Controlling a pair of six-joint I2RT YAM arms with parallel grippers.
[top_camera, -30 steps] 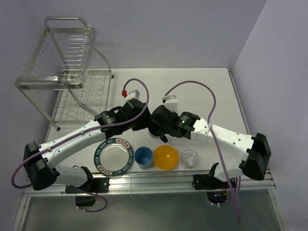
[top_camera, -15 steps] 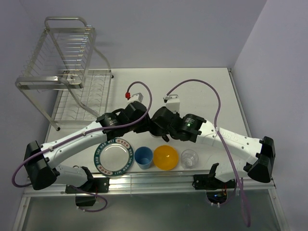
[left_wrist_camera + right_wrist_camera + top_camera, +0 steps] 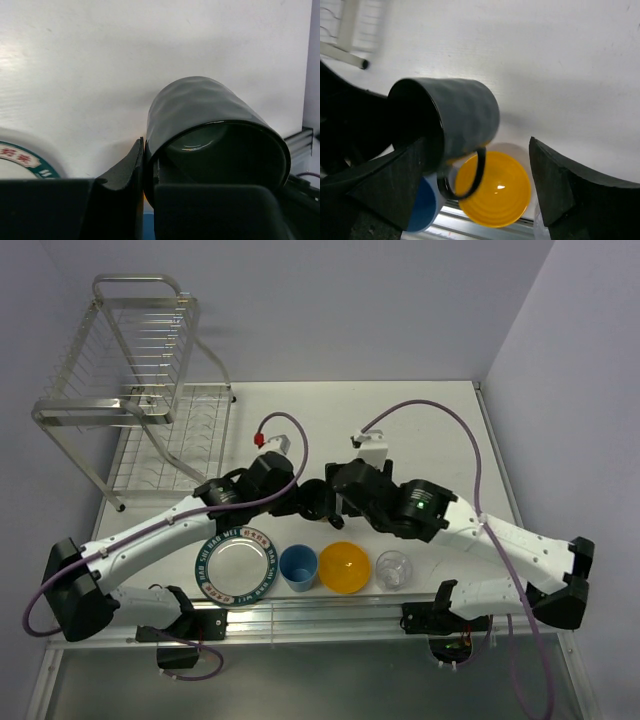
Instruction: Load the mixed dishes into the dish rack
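My left gripper [image 3: 147, 175] is shut on the rim of the dark green-grey mug [image 3: 215, 125], one finger outside and one inside. The mug [image 3: 320, 502] lies tilted on its side above the table's middle. In the right wrist view it [image 3: 460, 112] hangs with its handle down, and my right gripper [image 3: 477, 185] stands open beside it, touching nothing. Along the front edge sit the lettered plate [image 3: 236, 568], light blue cup [image 3: 298, 567], orange-yellow bowl [image 3: 345, 567] and clear glass [image 3: 394, 569]. The chrome wire dish rack [image 3: 140, 390] stands at the far left.
Both arms meet over the middle of the table [image 3: 420, 430], their purple cables looping above. Walls close in behind and on the right. A metal rail [image 3: 330, 615] runs along the near edge just in front of the row of dishes.
My left gripper has shut on the mug's rim. My right gripper has opened, let go of the mug and risen.
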